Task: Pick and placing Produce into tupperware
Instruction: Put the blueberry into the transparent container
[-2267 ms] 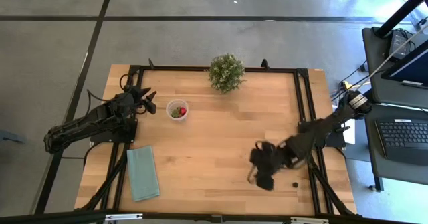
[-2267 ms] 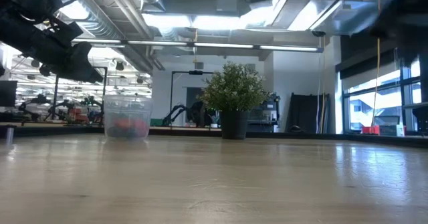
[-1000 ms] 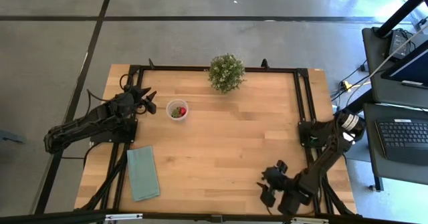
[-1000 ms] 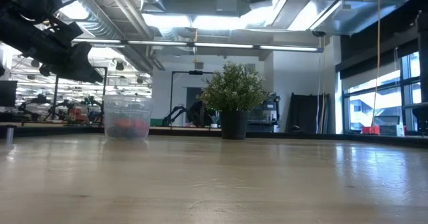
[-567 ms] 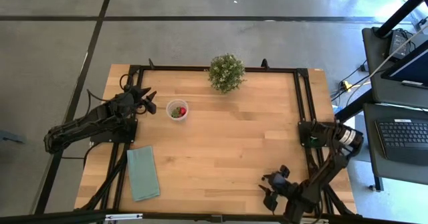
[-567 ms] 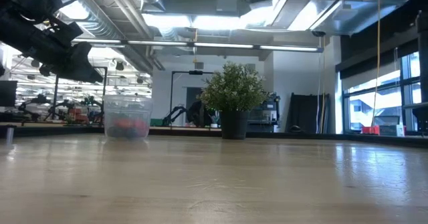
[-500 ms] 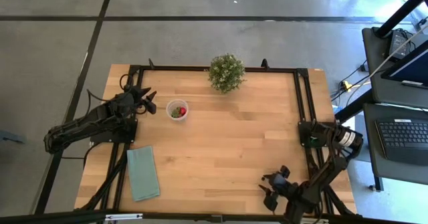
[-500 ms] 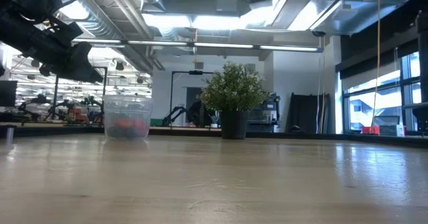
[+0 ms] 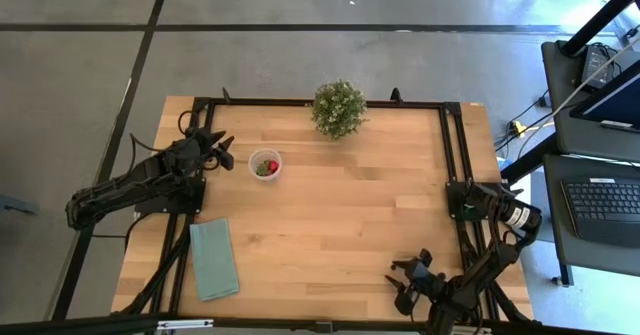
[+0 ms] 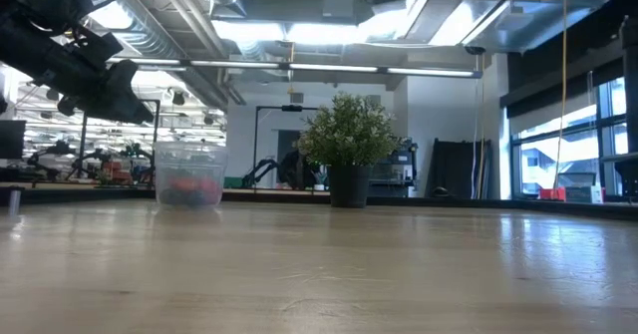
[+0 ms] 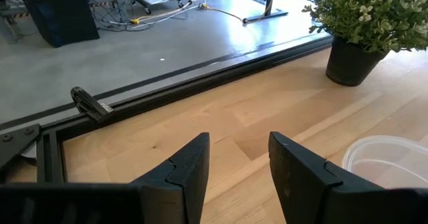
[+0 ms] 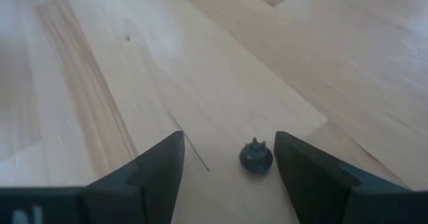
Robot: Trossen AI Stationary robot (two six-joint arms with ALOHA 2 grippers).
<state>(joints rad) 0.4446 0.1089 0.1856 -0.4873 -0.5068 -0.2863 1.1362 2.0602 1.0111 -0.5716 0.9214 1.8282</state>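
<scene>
Blueberry (image 12: 256,158), dark, round, little crown on top, lies loose on the bench (image 9: 340,205) between the right hand's (image 12: 227,158) two fingers in the right wrist view, a bit toward one finger, touching neither. Right hand (image 9: 411,280) sits at the near right edge of the bench, fingers wide apart, nothing held. Berry is round so no long axis matters; the hand just needs to come down around it and close. Tupperware cup (image 9: 265,164) stands far left, well apart from the berry, already with red and green pieces inside. Left hand (image 9: 219,149) waits just left of the cup, fingers partly open, empty. Right arm is clearly the nearer one for this berry; carry would run diagonally across the bench. Potted plant (image 9: 338,108) stands at the far edge, to the right of the cup and off that diagonal.
</scene>
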